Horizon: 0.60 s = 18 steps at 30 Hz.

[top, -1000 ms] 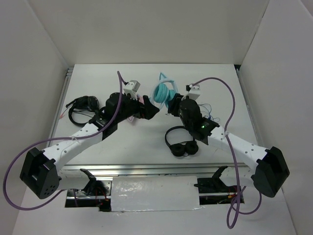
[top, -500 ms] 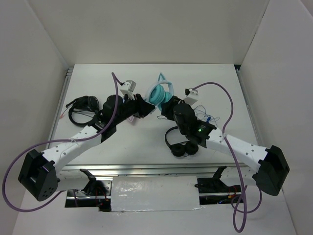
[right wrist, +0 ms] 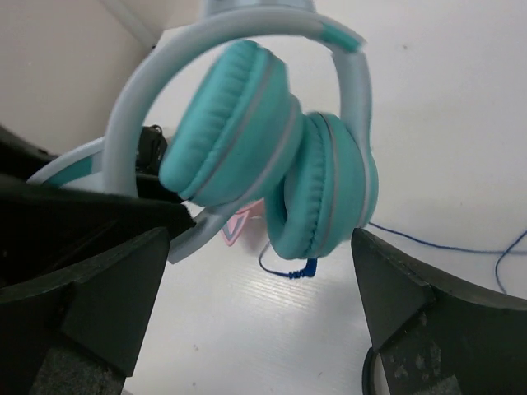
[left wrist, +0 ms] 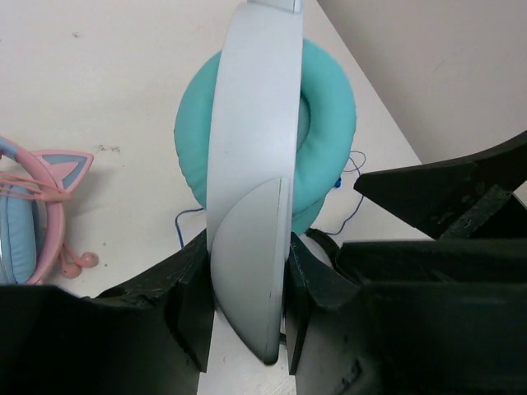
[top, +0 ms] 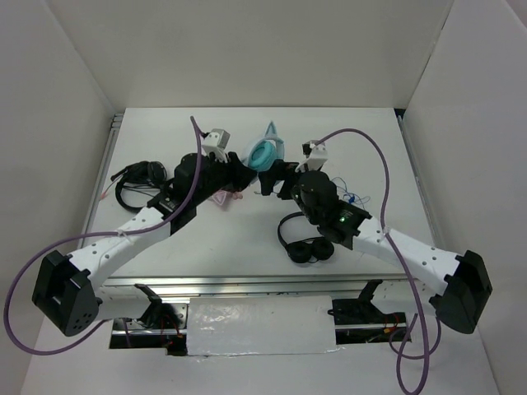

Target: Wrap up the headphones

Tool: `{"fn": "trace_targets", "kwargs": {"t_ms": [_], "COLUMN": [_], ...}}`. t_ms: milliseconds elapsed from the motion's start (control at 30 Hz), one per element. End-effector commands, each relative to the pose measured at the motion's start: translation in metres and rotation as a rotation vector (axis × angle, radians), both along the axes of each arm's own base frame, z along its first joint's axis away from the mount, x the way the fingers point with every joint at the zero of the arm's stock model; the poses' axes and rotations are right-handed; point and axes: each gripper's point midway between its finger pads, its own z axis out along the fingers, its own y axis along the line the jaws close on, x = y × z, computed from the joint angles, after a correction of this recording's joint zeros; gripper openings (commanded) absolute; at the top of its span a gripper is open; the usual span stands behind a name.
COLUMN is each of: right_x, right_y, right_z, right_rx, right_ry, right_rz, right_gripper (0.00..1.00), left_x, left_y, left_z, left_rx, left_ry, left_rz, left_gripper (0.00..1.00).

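The teal headphones with cat-ear points hang a little above the back middle of the table. My left gripper is shut on their pale grey band, both black fingers pressed flat against it; from above, the left gripper sits just left of the cups. My right gripper is open wide, and the teal cups sit between and beyond its fingers without touching them. The small blue plug dangles under the cups, and the thin blue cable trails off right. The right gripper stands just right of the headphones.
A pink cat-ear pair lies on the table under the left arm. One black pair lies under the right arm and another black pair at the left. Loose blue cable lies right of the right wrist. White walls enclose the table.
My left gripper has shut on the headphones' band. My right gripper has opened wide and let go. The headphones have shifted slightly left and back.
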Motion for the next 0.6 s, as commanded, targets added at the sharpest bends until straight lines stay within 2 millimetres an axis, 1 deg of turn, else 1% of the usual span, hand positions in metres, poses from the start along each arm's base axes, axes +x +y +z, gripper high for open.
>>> {"fn": "trace_targets", "kwargs": {"t_ms": [0,33,67,100,167,200,233,267,300,333,367,400,433,467,500,533,567], "right_x": [-0.005,-0.008,-0.011,-0.016,-0.022,-0.031,-0.035,-0.035,-0.041,-0.042,-0.042,-0.041,-0.048,-0.048,-0.047,-0.051,-0.05], "right_y": [-0.001,-0.006,-0.007,-0.014,-0.023,-0.031,-0.036,-0.044,-0.054,-0.06,-0.066,-0.078,-0.07,-0.071,-0.073,-0.068,-0.067], "right_z": [0.065,0.065,0.065,0.074,0.065,0.076,0.064,0.062,0.068,0.059,0.055,0.058,0.044,0.037,0.033,0.022,0.018], "right_rx": [-0.004,-0.014,-0.039,-0.022,-0.073,-0.06,-0.087,-0.132,-0.134,-0.155,-0.208,-0.228,-0.256,-0.361,-0.395,-0.42,-0.47], "right_ry": [-0.201,-0.217,-0.238,-0.26,-0.28,-0.315,-0.316,-0.342,-0.371,-0.37,-0.396,-0.429,-0.443,-0.494,-0.521,-0.531,-0.555], "right_rz": [0.083,0.089,0.112,0.097,0.12,0.125,0.135,0.136,0.136,0.132,0.14,0.129,0.224,0.278,0.308,0.379,0.411], "right_gripper": [1.0,1.0,1.0,1.0,1.0,1.0,1.0,1.0,1.0,1.0,1.0,1.0,1.0,1.0,1.0,1.0,1.0], "left_x": [0.01,0.012,0.013,0.015,0.021,0.023,0.027,0.028,0.03,0.032,0.029,0.026,0.024,0.022,0.017,0.017,0.009], "left_y": [-0.003,-0.004,-0.004,-0.004,0.003,0.007,0.013,0.017,0.02,0.026,0.025,0.027,0.029,0.033,0.029,0.03,0.031], "left_z": [0.111,0.113,0.118,0.13,0.141,0.152,0.157,0.172,0.176,0.183,0.19,0.207,0.218,0.238,0.247,0.254,0.281], "left_rx": [-0.075,-0.058,-0.059,-0.061,-0.063,-0.075,-0.079,-0.09,-0.089,-0.088,-0.095,-0.111,-0.129,-0.146,-0.157,-0.153,-0.173], "left_ry": [-0.262,-0.267,-0.277,-0.304,-0.321,-0.342,-0.352,-0.377,-0.385,-0.394,-0.409,-0.443,-0.468,-0.506,-0.522,-0.531,-0.579], "left_rz": [0.007,0.001,0.003,0.008,0.038,0.048,0.055,0.064,0.069,0.082,0.064,0.054,0.046,0.04,-0.004,-0.019,-0.043], "left_gripper": [0.0,0.0,0.0,0.0,0.0,0.0,0.0,0.0,0.0,0.0,0.0,0.0,0.0,0.0,0.0,0.0,0.0]}}
